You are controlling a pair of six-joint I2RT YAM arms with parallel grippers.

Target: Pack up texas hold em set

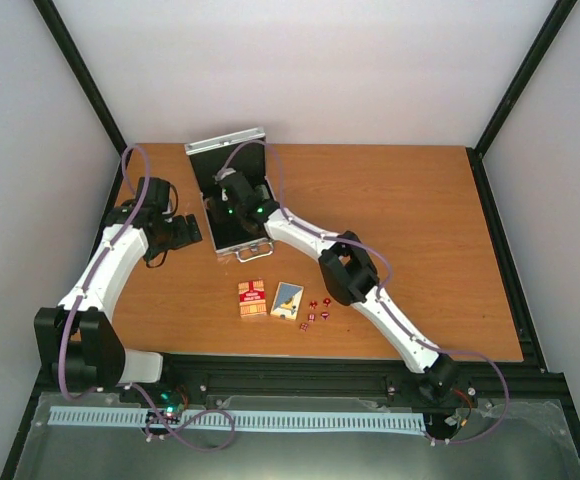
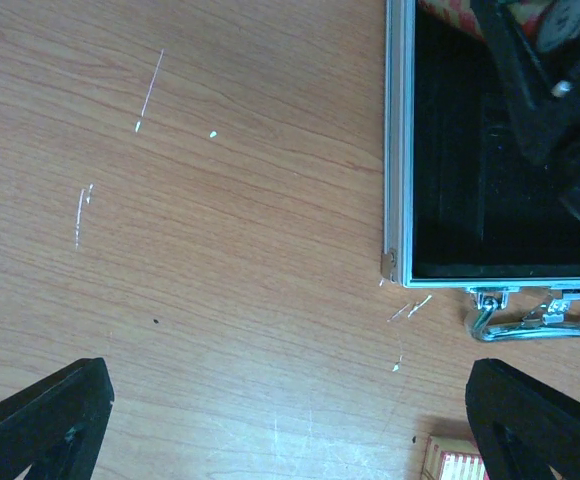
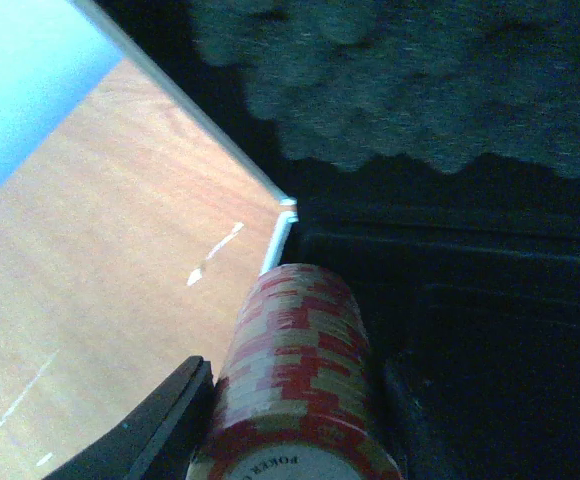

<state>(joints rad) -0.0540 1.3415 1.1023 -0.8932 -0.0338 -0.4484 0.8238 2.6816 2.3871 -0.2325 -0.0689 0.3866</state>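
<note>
Grip noted at right gripper [image 1: 232, 197]: clamped at a middling width on a cylindrical stack of red-and-cream poker chips [image 3: 295, 380], one black finger [image 3: 155, 430] pressed against the side of the stack. Held over the black-lined base of the small silver aluminium briefcase [image 1: 225, 147], at its far left corner. Contact with the lining not discernible. Visible from the left wrist as a red-and-cream patch just inside the left rim of the briefcase.

Briefcase found open on the brown wooden table [image 1: 420, 230]. Lid raised at the far side and faced with grey egg-crate foam [image 3: 420, 80]. Metal handle [image 2: 540, 320] at the near side.

Left gripper [image 2: 290, 430] spread to full width, holding nothing, hovering over the table just left of the near left corner of the briefcase.

Located just on the near side of the briefcase handle: red card deck box [image 1: 253, 299], lying flat. Off the near right corner of the briefcase: blue-and-yellow card deck box [image 1: 287, 300], flat, slightly turned. Further out, near and right of the briefcase: cluster of tiny red dice [image 1: 315, 311], scattered loose. All three outside the briefcase.
</note>
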